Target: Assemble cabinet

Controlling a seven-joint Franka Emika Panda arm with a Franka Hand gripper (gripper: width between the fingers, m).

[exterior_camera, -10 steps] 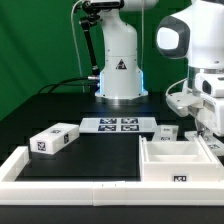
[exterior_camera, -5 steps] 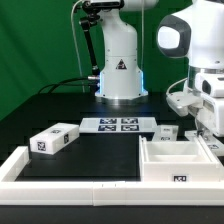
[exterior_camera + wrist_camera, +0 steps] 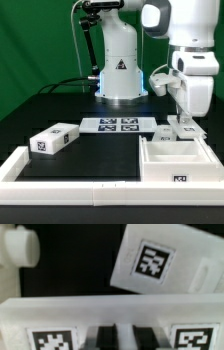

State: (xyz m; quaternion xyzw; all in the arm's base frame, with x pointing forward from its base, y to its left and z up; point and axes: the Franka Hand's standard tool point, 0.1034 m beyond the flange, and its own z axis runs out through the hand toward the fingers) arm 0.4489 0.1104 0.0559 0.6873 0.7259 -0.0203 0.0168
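White plastic cabinet parts lie spread across the black table point(image 3: 100, 150) as I watch from the remote desk. The square shell point(image 3: 160, 172) sits open side up at the exterior view's lower right, close against the low white border frame point(image 3: 70, 172). A long tagged box part point(image 3: 55, 140) rests well apart at that view's left. The gripper point(image 3: 184, 120) holds a small tagged part point(image 3: 186, 131) above the table behind the shell, on the exterior view's right of the marker board point(image 3: 118, 125). Its fingers point down, nearly closed, with the part pinched between them. The blurred wrist view shows a tilted tagged piece point(image 3: 160, 263) and a two-tag white part point(image 3: 110, 314).
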